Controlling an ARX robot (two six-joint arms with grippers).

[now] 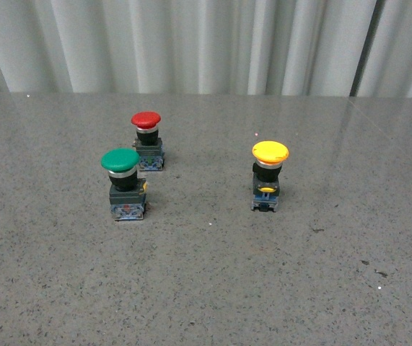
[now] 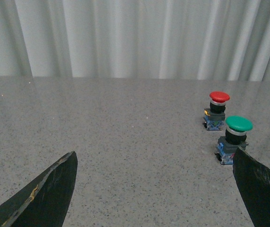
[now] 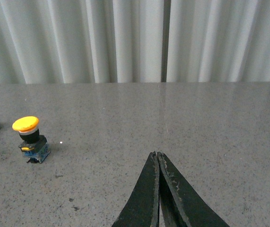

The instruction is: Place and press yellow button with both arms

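The yellow button [image 1: 270, 175] stands upright on the grey speckled table, right of centre in the front view; it also shows in the right wrist view [image 3: 29, 138]. Neither arm shows in the front view. My left gripper [image 2: 156, 163] is open and empty, its dark fingers [image 2: 54, 191] spread wide above bare table, with the green switch just beyond one finger. My right gripper [image 3: 157, 156] is shut on nothing, its tips pressed together above the table, well apart from the yellow button.
A green-capped switch [image 1: 125, 183] and a smaller red-capped switch [image 1: 147, 140] stand left of centre; both show in the left wrist view, green [image 2: 234, 139] and red [image 2: 217, 109]. A pale pleated curtain [image 1: 206, 43] hangs behind the table's far edge.
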